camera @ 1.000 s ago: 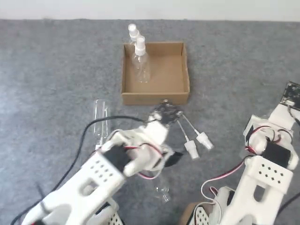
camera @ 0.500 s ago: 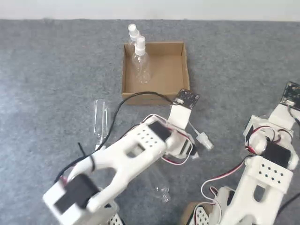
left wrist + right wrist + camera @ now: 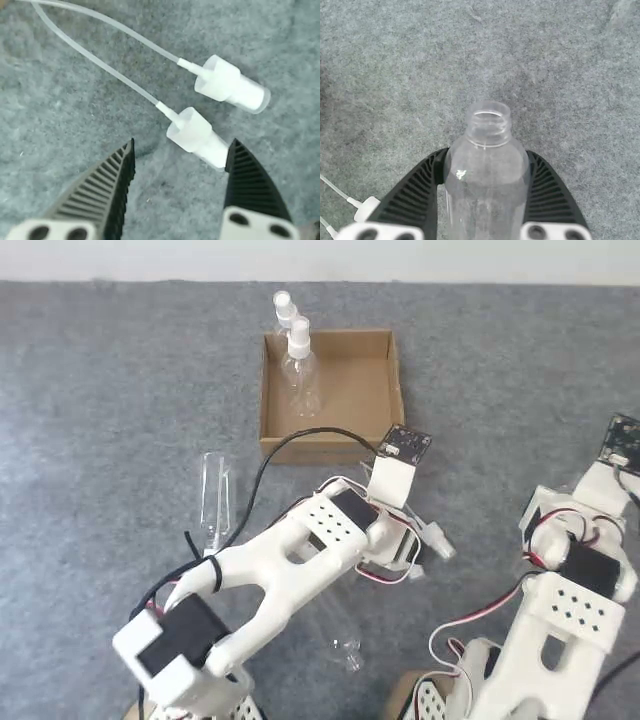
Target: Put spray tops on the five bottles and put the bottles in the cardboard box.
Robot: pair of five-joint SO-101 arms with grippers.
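high view: cardboard box (image 3: 396,390) sits at the far middle of the table (image 3: 110,390). one topped bottle (image 3: 301,375) stands inside it by the left wall. a second topped bottle (image 3: 285,310) is at the back left corner, cannot tell if it is inside or just behind. a bare bottle (image 3: 213,502) lies on the table left of the box front, and another bare bottle (image 3: 346,648) lies near the arm bases, partly under the left arm (image 3: 300,550), which stretches out over the loose spray tops (image 3: 436,539) in front of the box. right arm (image 3: 575,590) is at the right side, well apart from the box. left wrist view: left gripper (image 3: 182,145) hangs low over the near spray top (image 3: 197,137), fingers (image 3: 112,185) spread wide on either side of it, not closed on it. the far spray top (image 3: 230,91) lies just beside. right wrist view: right gripper (image 3: 487,155) has its fingers clamped on an open-necked bottle (image 3: 487,167), upright, no top on. progress: looks like two of five are topped and at least one is boxed. three bottles need tops and boxing. next is likely pinching the near top.
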